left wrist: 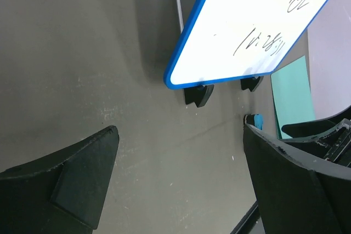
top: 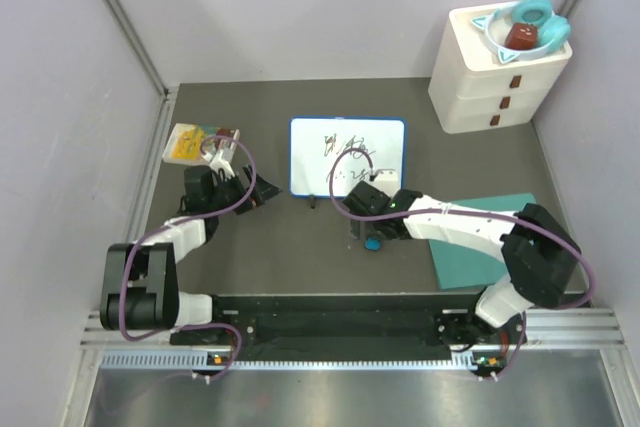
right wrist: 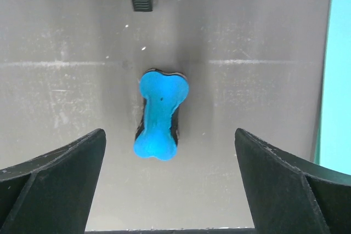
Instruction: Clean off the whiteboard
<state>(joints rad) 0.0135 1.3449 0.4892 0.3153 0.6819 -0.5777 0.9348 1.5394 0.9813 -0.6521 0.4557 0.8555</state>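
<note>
Scribbled whiteboard (top: 347,155), eraser (right wrist: 160,114) before its front edge, right end effector (right wrist: 169,135) there, open, empty, left end effector (left wrist: 180,130) left of whiteboard, open, empty.

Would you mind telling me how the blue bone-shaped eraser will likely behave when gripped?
The blue eraser lies flat, so rolling seems unlikely. Its narrow waist probably suits the open right hand. It looks small, likely light.
</note>
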